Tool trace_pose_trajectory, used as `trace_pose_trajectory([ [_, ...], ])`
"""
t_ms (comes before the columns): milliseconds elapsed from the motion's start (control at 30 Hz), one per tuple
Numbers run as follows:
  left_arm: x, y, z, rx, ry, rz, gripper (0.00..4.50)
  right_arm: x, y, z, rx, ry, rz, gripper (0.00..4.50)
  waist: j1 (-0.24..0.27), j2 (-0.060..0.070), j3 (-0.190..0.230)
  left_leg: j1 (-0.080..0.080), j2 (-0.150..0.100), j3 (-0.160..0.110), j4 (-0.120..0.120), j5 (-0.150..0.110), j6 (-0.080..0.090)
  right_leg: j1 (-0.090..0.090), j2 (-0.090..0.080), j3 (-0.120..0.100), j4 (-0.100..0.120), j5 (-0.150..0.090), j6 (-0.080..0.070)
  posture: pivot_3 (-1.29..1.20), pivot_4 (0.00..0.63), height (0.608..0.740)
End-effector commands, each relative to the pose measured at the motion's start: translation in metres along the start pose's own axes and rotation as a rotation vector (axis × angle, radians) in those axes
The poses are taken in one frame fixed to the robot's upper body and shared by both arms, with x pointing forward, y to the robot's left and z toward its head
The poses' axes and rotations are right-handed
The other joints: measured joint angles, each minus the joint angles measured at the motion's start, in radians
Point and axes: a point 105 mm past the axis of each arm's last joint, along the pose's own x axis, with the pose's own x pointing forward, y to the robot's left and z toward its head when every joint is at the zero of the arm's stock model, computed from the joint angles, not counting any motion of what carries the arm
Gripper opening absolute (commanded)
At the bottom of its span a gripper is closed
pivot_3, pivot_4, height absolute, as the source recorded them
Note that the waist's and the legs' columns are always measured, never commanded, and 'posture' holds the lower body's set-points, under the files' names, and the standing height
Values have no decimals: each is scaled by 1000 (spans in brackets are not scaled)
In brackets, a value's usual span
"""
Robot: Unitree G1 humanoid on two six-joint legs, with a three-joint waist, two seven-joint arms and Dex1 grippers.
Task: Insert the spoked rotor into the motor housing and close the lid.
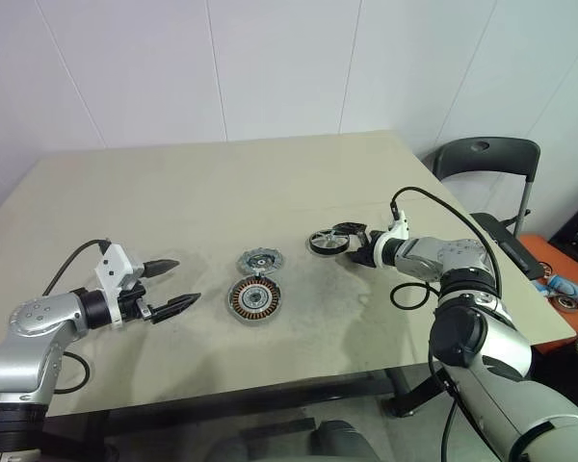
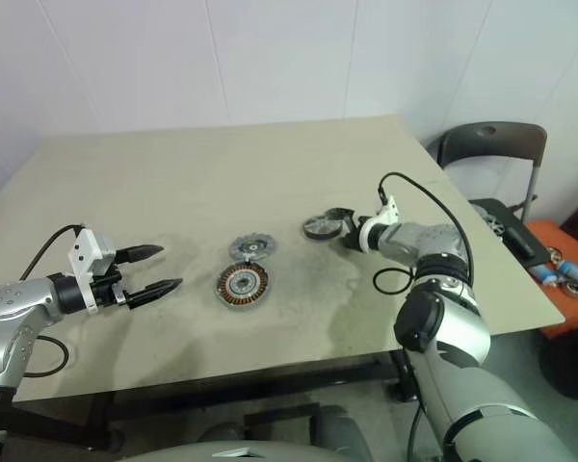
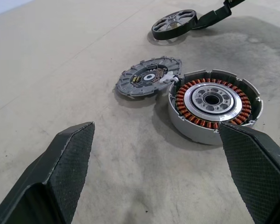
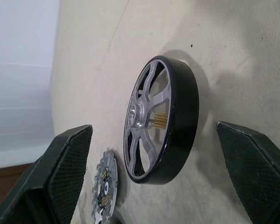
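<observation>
The right gripper (image 1: 352, 244) stands with its fingers spread wide, and the spoked rotor (image 1: 327, 242) lies flat on the table (image 1: 173, 183) directly ahead of the fingertips, framed between them in the right wrist view but not yet gripped. The left gripper (image 1: 173, 283) is likewise spread and empty, aimed at the motor housing (image 1: 255, 298), which sits well ahead of its tips with the lid (image 1: 259, 261) touching the housing's far edge.

Probable faults from this position:
- Closing before the fingers straddle the black rim would push the rotor across the table instead of seizing it.
- A shallow pinch on the smooth rim may let the rotor slip or tilt.
- A tilted rotor would likely jam against the copper windings on insertion.
</observation>
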Motion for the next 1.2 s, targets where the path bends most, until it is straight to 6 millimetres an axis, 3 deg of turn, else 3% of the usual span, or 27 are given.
trace_pose_trajectory([
  [33,-4,5,11,48,-25,14,4500,1,10,3,-8,-15,17,3885,0,0,0,0,0,0,0,0,0,0,1,0,0,0,0,0,0,740],
  [367,-3,5,13,50,-24,16,4500,3,7,-2,-7,1,3,519,1,0,0,-2,1,0,-1,-1,1,-1,0,0,-3,0,0,0,0,740],
  [400,-3,5,12,50,-24,17,4500,2,8,-2,-7,2,6,392,1,0,0,-2,1,0,-1,-1,1,-1,0,0,-3,0,0,0,0,740],
  [667,-5,5,12,51,-21,20,4500,-9,30,-5,-48,62,86,394,1,1,1,-2,1,0,-1,-1,1,-1,0,0,-3,0,0,0,0,740],
  [900,-7,6,12,43,-20,22,4500,-25,60,-29,-174,180,190,394,2,1,1,-2,1,-1,-2,-1,1,-1,-1,0,-3,0,0,0,0,740],
  [1033,-11,1,17,6,-41,-29,4500,-31,76,-59,-291,269,265,394,2,1,1,-3,1,-1,-2,-1,1,-2,-1,-1,-3,0,0,0,0,740],
  [1200,-11,2,23,20,-44,-16,4500,-23,83,-91,-289,339,321,394,1,1,1,-2,1,-1,-2,-1,1,-2,-1,-1,-3,0,0,0,0,740],
])
